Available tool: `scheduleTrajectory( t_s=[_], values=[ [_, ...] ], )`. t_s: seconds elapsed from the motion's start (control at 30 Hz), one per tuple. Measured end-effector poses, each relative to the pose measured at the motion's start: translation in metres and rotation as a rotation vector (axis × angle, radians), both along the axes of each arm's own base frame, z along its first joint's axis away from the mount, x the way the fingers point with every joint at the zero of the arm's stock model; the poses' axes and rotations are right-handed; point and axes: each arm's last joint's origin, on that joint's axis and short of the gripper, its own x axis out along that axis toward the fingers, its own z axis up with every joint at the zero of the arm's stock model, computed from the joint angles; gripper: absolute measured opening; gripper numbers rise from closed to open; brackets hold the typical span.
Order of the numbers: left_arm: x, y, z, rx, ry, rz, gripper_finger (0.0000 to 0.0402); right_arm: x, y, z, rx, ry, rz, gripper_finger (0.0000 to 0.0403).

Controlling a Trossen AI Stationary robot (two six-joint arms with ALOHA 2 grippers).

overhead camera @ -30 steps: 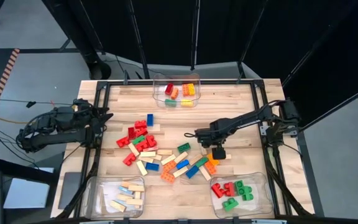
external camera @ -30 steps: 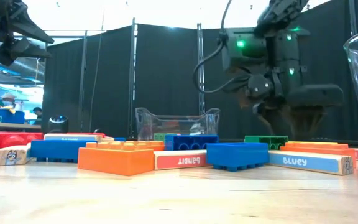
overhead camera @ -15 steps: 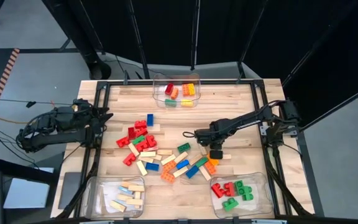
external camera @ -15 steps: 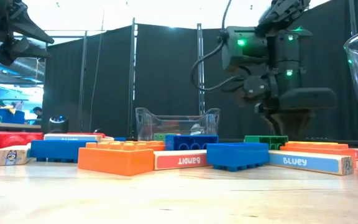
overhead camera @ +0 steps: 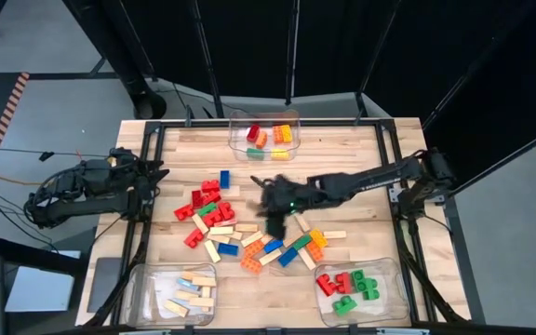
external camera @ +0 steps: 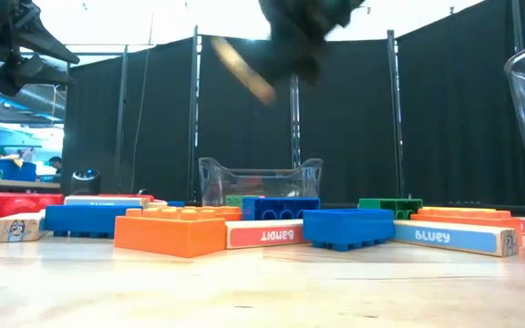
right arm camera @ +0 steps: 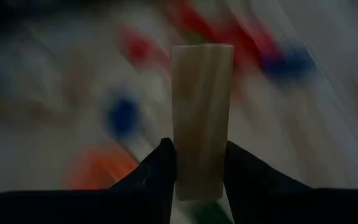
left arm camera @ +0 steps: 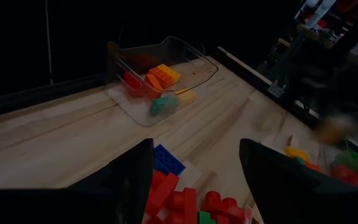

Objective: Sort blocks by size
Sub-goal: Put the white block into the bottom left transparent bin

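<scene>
Wooden bar now pinched in the right claw and lifted clear of the pile on the counter, where a second ago it hovered empty, so likely bound for a bin; left claw wide, parked at the counter's left edge

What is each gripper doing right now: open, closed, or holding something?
Left gripper: open, empty, waiting at the table's left edge.
Right gripper: closed on a pale wooden bar, lifted above the pile of blocks.
</scene>
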Motion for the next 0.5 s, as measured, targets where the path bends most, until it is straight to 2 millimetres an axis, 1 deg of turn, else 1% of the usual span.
scheduleTrajectory(
  t_s=[0.1,0.17,0.3,0.37,0.5],
  values=[
    [0.0,0.0,0.0,0.0,-0.001,0.002,0.0245,0.023,0.017,0.013,-0.003,-0.163,0.052,0.0117],
    [0.0,0.0,0.0,-0.001,0.0,0.002,0.0245,0.04,0.025,0.015,-0.014,-0.193,0.072,0.0117],
    [0.0,0.0,0.0,-0.002,0.0,0.002,0.0245,0.08,0.043,0.008,-0.011,-0.212,0.162,0.0117],
    [0.0,0.0,0.0,-0.002,0.001,0.002,0.0245,0.099,0.053,0.009,-0.01,-0.248,0.224,0.0117],
    [0.0,0.0,0.0,-0.002,0.001,0.002,0.0245,0.132,0.071,0.008,0.006,-0.318,0.341,0.0117]
  ],
)
